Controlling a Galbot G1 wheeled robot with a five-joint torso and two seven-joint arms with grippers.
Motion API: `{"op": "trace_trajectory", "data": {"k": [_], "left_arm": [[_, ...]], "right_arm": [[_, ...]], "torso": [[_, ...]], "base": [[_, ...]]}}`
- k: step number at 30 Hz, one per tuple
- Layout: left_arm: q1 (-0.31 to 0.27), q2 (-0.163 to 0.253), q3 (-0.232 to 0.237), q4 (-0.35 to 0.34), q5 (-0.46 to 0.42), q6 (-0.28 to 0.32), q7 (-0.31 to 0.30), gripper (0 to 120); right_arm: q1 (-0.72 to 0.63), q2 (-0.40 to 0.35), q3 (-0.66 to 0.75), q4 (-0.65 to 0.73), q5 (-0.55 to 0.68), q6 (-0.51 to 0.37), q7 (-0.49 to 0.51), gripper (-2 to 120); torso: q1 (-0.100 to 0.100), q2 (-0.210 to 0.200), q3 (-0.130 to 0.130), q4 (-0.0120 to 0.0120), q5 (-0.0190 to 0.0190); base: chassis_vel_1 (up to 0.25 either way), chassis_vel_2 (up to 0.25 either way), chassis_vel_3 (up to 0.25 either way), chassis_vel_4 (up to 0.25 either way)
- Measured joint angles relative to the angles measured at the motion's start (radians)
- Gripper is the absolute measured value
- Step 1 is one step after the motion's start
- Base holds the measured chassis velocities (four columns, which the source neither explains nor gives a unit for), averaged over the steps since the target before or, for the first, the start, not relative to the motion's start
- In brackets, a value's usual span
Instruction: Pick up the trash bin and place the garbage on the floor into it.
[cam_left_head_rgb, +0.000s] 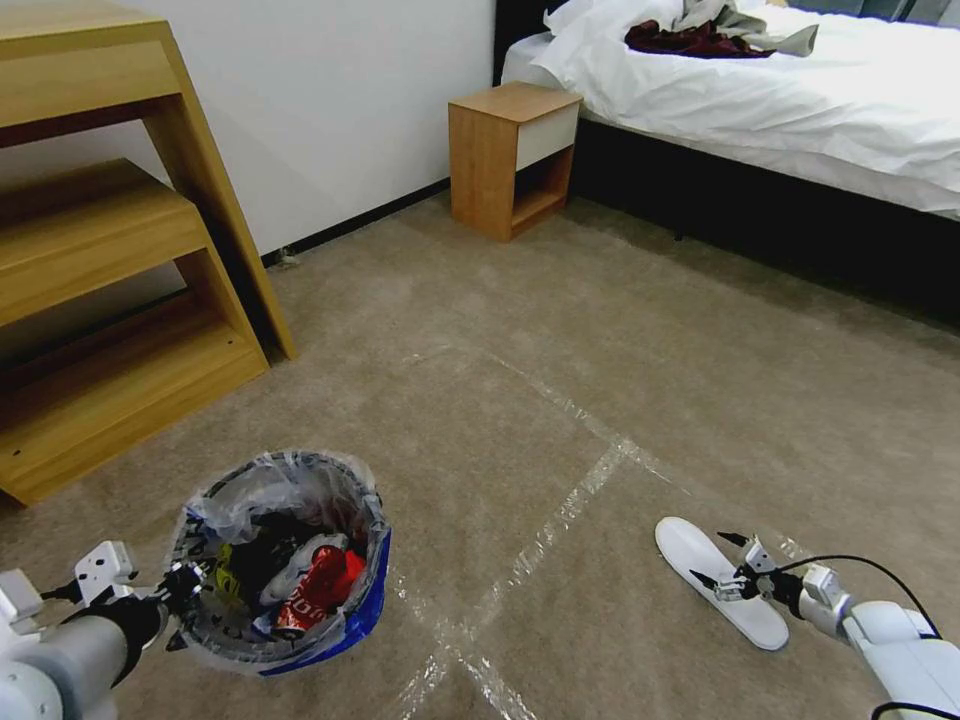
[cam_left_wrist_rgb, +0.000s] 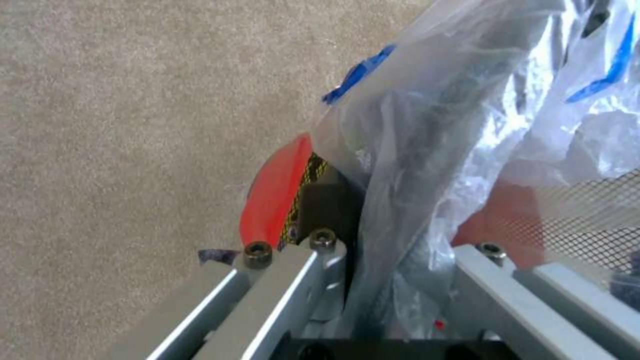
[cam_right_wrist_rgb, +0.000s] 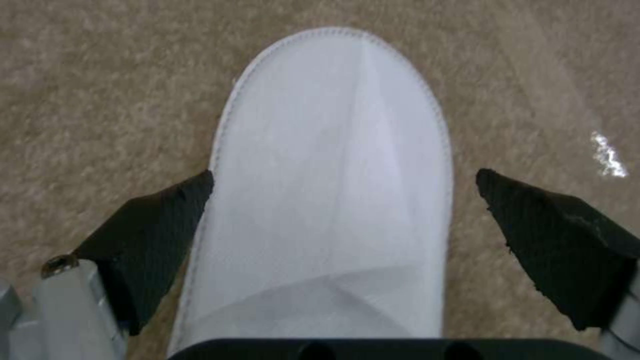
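Right gripper (cam_right_wrist_rgb: 343, 200) straddles insole (cam_left_head_rgb: 718, 580), heel hidden.

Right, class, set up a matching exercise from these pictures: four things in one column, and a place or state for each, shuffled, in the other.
Things:
1. trash bin
2. white insole
3. left end effector
4. right end effector

Places or states:
A. open, fingers either side of the insole
B. flat on the carpet beside the tape strips
C. shut on the bin's bag-lined rim
D. held at its rim, red litter inside

Pairs: 1-D, 2-B, 3-C, 4-A
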Motion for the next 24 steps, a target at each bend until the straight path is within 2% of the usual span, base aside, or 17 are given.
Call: {"op": "trace_trajectory", "data": {"k": [24], "left_arm": [[-0.01,0.012,-0.002,0.0,-0.004,0.0,0.0,0]], "right_arm": [[0.016,0.056,0.0,-0.056,0.001,-0.022,0.019,100]], "torso": [[0.0,0.0,0.0,0.0,-0.0004]], "base": [[0.0,0.0,0.0,0.0]]}}
